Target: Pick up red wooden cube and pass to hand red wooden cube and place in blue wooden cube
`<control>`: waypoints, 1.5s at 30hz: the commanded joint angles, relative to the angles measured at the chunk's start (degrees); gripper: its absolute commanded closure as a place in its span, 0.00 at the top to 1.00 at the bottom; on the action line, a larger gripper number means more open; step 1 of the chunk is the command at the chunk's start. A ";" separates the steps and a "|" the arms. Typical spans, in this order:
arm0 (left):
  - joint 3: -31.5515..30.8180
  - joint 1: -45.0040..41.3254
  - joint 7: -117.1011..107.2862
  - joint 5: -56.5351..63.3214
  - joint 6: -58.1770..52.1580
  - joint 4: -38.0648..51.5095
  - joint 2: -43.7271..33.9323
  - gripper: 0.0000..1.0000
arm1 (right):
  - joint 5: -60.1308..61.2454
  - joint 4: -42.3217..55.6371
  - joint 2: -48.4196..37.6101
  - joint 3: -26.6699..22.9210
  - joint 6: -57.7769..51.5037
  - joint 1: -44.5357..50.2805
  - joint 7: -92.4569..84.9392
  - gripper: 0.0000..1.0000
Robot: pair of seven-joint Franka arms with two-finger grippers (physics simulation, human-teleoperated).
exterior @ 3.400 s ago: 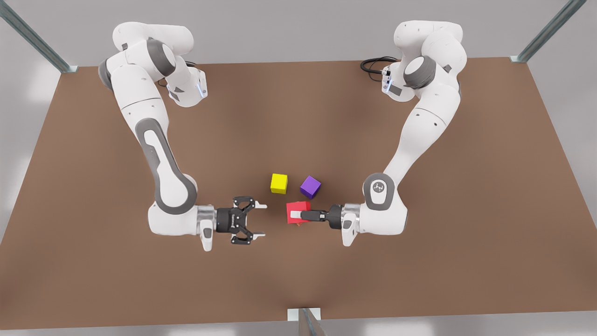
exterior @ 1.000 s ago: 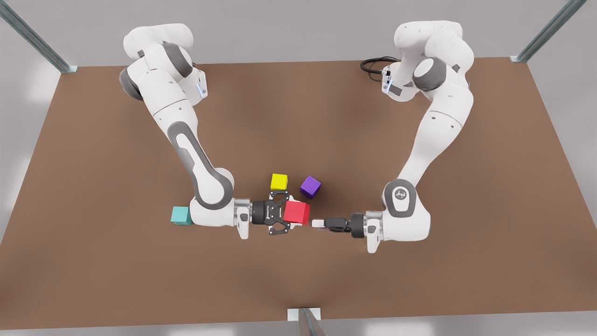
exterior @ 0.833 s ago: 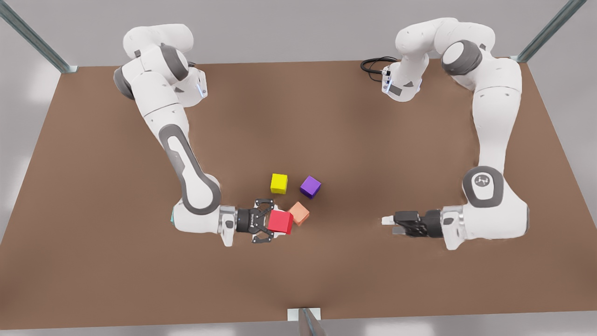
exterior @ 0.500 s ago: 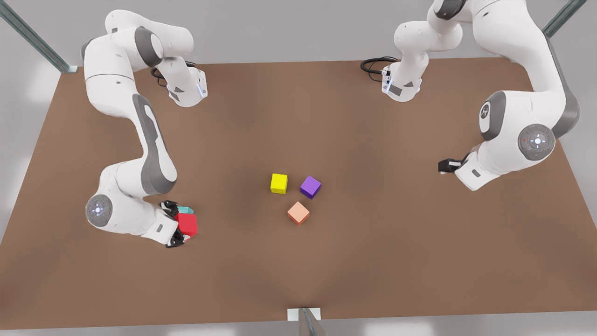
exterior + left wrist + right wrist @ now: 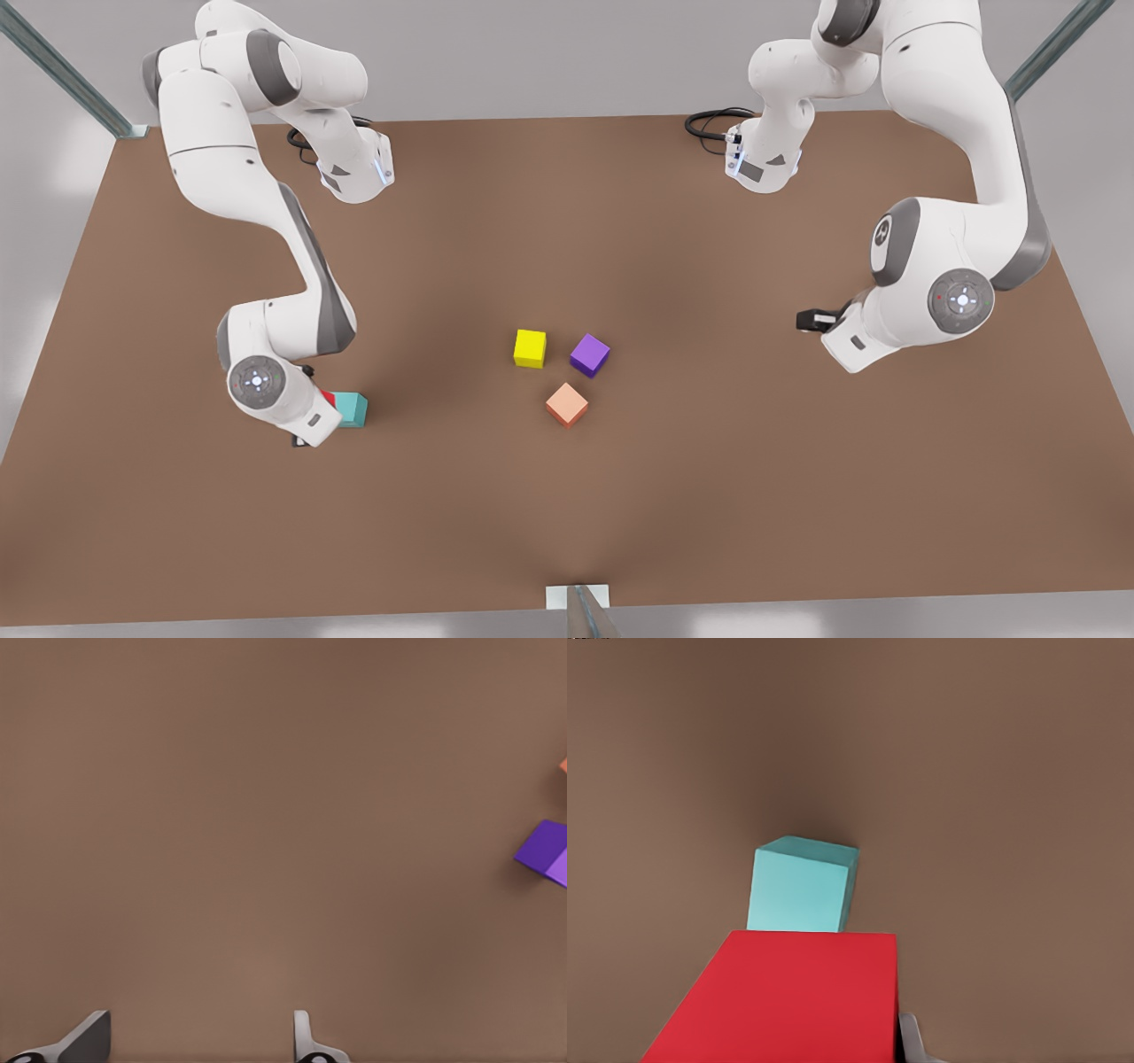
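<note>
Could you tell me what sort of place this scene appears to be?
Probably a simulated robot test bench: a bare brown table framed by metal posts, two white Franka arms, and coloured toy cubes such as the yellow cube.

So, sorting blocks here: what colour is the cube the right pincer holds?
Bright red, best seen in the right wrist view.

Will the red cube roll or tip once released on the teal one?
Probably won't roll: the red cube has flat faces. Likely rigid: its edges look straight while gripped. It could tip off the teal cube, whose top looks no wider.
</note>
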 commanded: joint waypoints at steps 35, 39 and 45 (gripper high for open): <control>-0.01 0.54 -1.80 -0.03 0.46 0.02 1.71 1.00 | -0.23 -13.44 -2.11 0.02 16.48 -0.57 17.11 1.00; -0.01 0.62 -1.80 0.06 0.46 0.02 2.06 1.00 | -0.23 -13.88 -2.55 0.02 15.51 -1.01 16.23 1.00; -0.01 0.62 -1.80 0.06 0.54 0.02 2.06 1.00 | 0.21 -14.50 -2.37 0.20 12.26 -1.01 15.44 1.00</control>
